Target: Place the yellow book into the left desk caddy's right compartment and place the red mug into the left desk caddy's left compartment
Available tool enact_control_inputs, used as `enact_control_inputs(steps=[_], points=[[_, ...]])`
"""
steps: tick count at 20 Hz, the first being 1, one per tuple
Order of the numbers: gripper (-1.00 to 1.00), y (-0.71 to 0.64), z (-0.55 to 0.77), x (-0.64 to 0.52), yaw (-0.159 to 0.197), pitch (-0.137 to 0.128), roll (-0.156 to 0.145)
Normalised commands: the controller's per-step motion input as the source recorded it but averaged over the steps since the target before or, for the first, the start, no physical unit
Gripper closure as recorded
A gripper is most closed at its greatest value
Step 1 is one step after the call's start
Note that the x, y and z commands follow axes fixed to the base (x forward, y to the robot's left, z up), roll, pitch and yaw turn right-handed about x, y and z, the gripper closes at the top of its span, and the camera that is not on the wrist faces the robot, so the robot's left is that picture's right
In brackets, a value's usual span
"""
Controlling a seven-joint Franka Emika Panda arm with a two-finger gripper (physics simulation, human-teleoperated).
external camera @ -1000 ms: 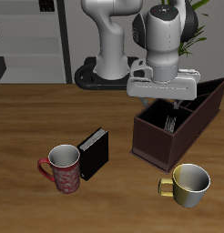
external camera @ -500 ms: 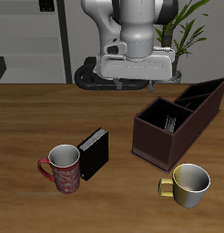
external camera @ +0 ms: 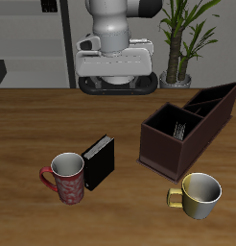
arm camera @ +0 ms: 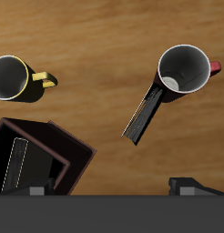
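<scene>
Wooden table, with the red mug (external camera: pixel 68 177) near its front edge, touching a black book (external camera: pixel 99 160). The caddy (external camera: pixel 187 126) sits well apart. The gripper (external camera: pixel 114 67) hangs high, holding nothing (I cannot tell how wide it is). It should drop over the mug's rim, clear of that book.

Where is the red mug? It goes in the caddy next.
The red mug stands near the table's front edge, beside the black upright book.
</scene>
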Motion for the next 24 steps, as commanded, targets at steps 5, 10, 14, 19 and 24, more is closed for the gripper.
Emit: enact_control_inputs(steps=[5, 10, 14, 19, 24], points=[[-1.0, -0.67, 0.27, 0.08, 0.034, -0.016, -0.008], [-1.0, -0.54, 0.1, 0.1, -0.004, -0.015, -0.071], [-1.0, -0.48, 0.01, 0.15, -0.024, -0.025, -0.1], [-1.0, -0.33, -0.08, 0.2, -0.046, 0.003, -0.076], [-1.0, 0.0, -0.02, 0.12, -0.016, 0.001, -0.014]])
